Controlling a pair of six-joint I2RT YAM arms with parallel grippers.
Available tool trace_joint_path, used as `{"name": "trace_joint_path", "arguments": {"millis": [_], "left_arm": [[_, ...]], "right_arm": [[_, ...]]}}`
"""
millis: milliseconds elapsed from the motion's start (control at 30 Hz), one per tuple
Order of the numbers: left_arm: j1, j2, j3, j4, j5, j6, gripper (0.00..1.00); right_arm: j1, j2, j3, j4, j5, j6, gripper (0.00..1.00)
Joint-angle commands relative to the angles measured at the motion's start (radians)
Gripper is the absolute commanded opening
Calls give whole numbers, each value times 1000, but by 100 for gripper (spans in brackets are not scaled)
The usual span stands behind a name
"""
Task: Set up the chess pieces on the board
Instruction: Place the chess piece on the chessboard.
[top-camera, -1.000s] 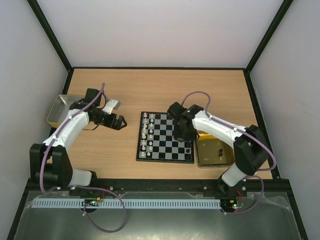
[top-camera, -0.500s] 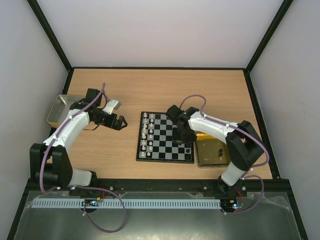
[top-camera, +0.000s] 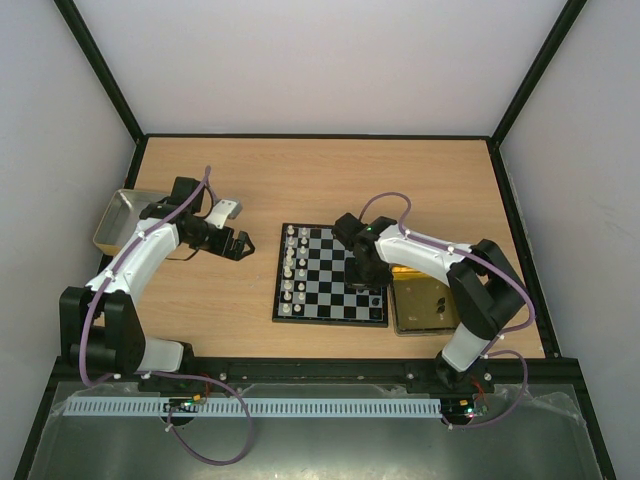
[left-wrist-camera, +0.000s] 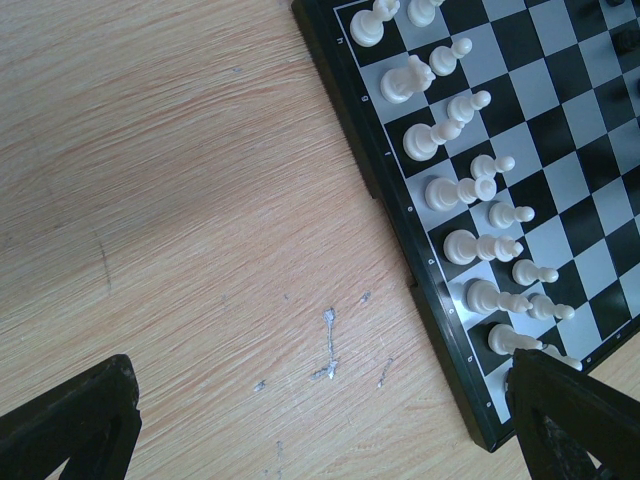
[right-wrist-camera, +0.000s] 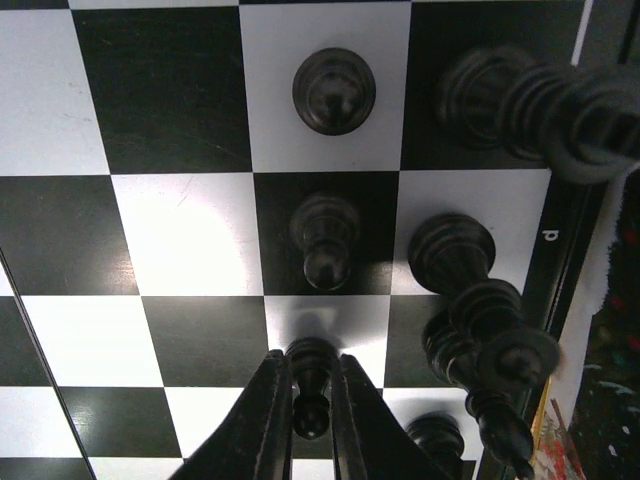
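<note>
From above, the board (top-camera: 330, 276) lies mid-table, with my left pincer (top-camera: 238, 245) off its edge at 9 o'clock, over bare wood of the table (top-camera: 330, 180) and clear of everything. White pieces (top-camera: 290, 268) line the board's 9 o'clock side. My right pincer (top-camera: 364, 278) is down over the board's 3 o'clock side, near its 4 o'clock corner. A gold tin (top-camera: 430, 305) sits just beside the board at 3 o'clock, and a silver tray (top-camera: 122, 215) lies well apart at 9 o'clock. Through my left wrist, the left pincer (left-wrist-camera: 318, 365) is spread wide with nothing in it, one finger (left-wrist-camera: 70, 430) at 7 o'clock and the other at 5 o'clock; the board (left-wrist-camera: 385, 180) runs from 12 to 5 o'clock with the white pieces (left-wrist-camera: 470, 190) in two rows along its frame. Through my right wrist, the right pincer (right-wrist-camera: 312, 372) is clenched on a black pawn (right-wrist-camera: 311, 415) at 6 o'clock, standing upright on the board (right-wrist-camera: 170, 230). Two more black pawns (right-wrist-camera: 325, 240) stand in the same file toward 12 o'clock, and taller black pieces (right-wrist-camera: 452, 250) fill the edge file at 3 o'clock.
</note>
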Motion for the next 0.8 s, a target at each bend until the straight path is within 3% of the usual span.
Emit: {"name": "trace_joint_path", "arguments": {"millis": [0,767], "left_arm": [[-3,-7,-11,-1,2,-4,99],[-2,-14,-13,2,-3,-5,99]], "right_arm": [[-8,10,2,3,29,7,12],[-24,7,10,6,37,1,13]]}}
